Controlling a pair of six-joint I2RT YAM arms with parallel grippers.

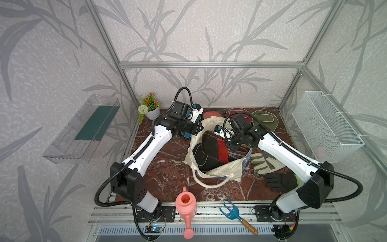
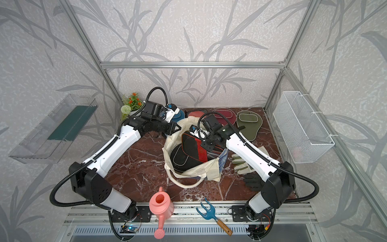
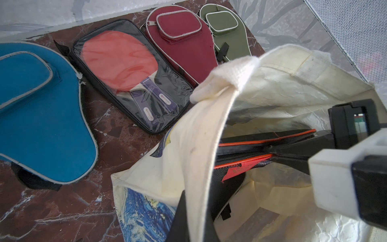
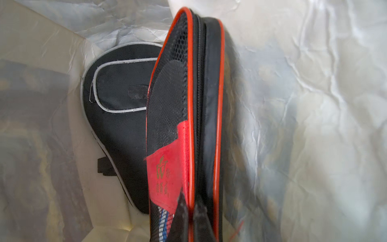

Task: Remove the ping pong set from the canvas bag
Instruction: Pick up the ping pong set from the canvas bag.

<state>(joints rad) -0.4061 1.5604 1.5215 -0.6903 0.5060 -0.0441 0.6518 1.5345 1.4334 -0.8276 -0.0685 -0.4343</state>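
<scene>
Red-piped edge of the black-and-red rectangular zip case is pinched between the clenched fingers of the right gripper, inside the cream canvas tote. Beyond those fingertips lies a black paddle-shaped cover. Fingers of the left gripper clamp the tote's rim.

Canvas bag: cream tote, blue-yellow print outside, standing open with its mouth up, one thick handle lying slack in front. Inside: black-and-red case, rectangular, red piping, zip shut, set on edge; black cover, paddle-shaped, grey-piped, lying beside and under it. Outside, flat in a row behind the bag: blue cover, red-faced paddle in a clear-fronted black sleeve, maroon cover, olive cover.
</scene>
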